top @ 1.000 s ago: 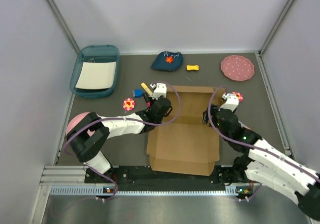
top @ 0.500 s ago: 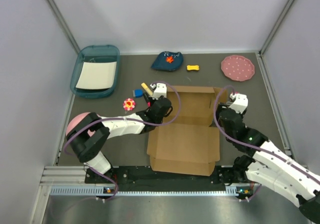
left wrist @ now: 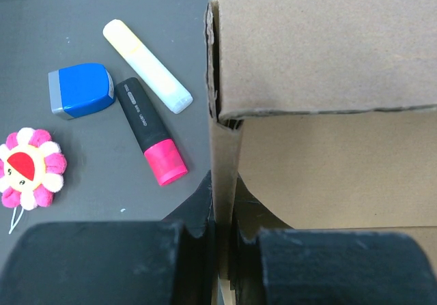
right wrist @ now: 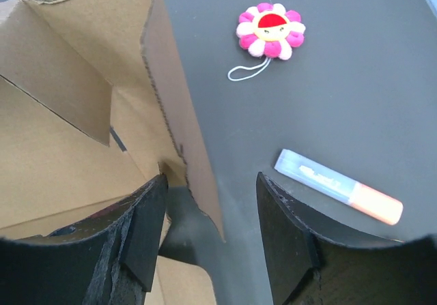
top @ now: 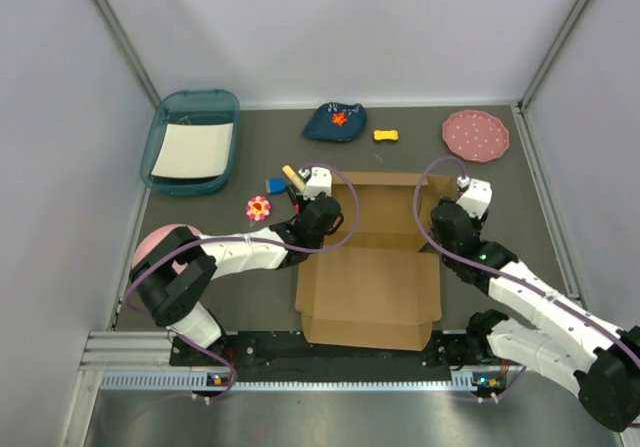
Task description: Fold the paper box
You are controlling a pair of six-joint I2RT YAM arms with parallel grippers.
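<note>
Standing half-folded, paper box [top: 368, 287] with rear and side walls up, front panel flat; left fingers [left wrist: 102, 260] pinching left wall, right fingers [right wrist: 290, 243] wide astride right wall.

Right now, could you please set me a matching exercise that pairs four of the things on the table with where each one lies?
Things
1. teal plastic tray
2. pink dotted round plate
3. small yellow bone-shaped toy
4. black marker with a pink cap

Places
A. beside a pale yellow highlighter, just left of the brown corrugated cardboard box
B. far right corner of the table
C. far left corner of the table
D. near the far edge, between the dark blue cloth and the plate

Pairs: 1-C; 2-B; 3-D; 4-A
</note>
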